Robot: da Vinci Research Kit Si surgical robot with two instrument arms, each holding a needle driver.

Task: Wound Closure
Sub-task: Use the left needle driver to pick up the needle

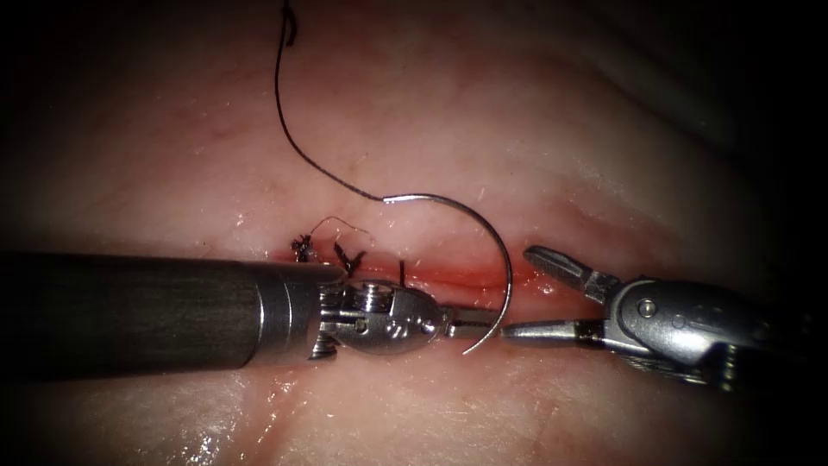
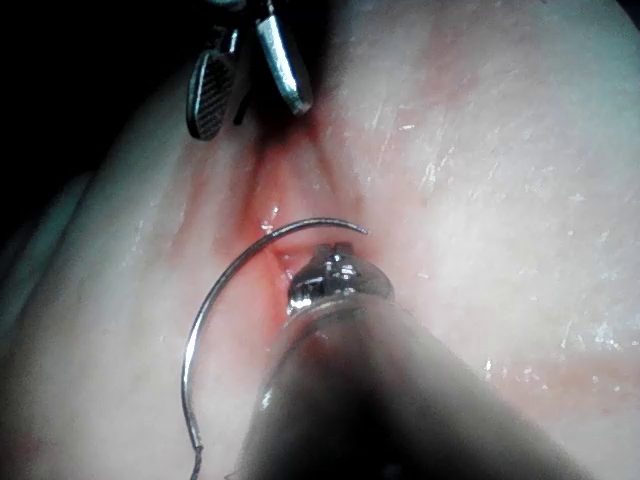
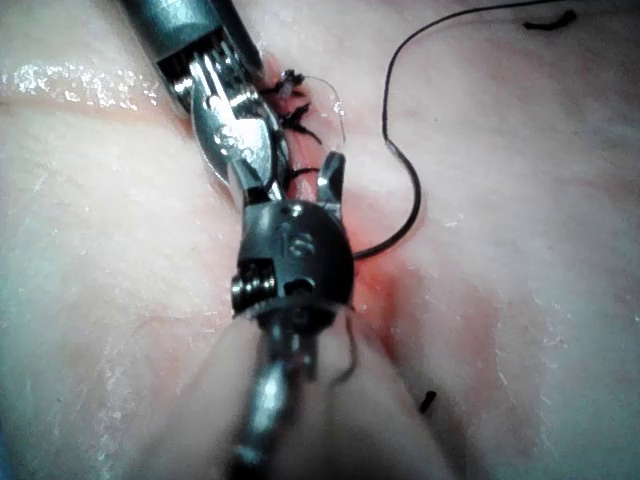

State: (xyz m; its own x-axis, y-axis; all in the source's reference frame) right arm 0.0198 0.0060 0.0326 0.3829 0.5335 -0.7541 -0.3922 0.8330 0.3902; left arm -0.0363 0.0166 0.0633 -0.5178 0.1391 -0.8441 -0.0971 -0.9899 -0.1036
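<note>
The left arm's tool (image 1: 473,326) lay across the near side of the tissue (image 1: 483,112), its dark shaft reaching in from the left, and its jaws were closed but empty, with the curved needle (image 1: 498,246) lying across them close to the pointed end. The needle stood free of the tissue, arching up and to the left from there, over the cut (image 1: 448,278), with its blunt end toward the far side. From that blunt end the dark thread (image 1: 289,129) ran away to the far side in a long loose curve across the tissue. The right arm's tool (image 1: 517,289) came in from the right with its jaws spread wide and holding nothing; one jaw pointed along the cut's right stretch, and the other lay level with its tip just beside the needle, opposite the left tool's jaws. Red fluid (image 1: 431,280) tinted the line of the cut. Short cut ends of thread (image 1: 348,255) stood up from earlier stitches just left of the needle, beside the left tool's wrist. In the left wrist view the needle (image 2: 215,300) curved around the closed jaws of its own tool (image 2: 335,270), with the right tool's open jaws (image 2: 250,85) beyond.
</note>
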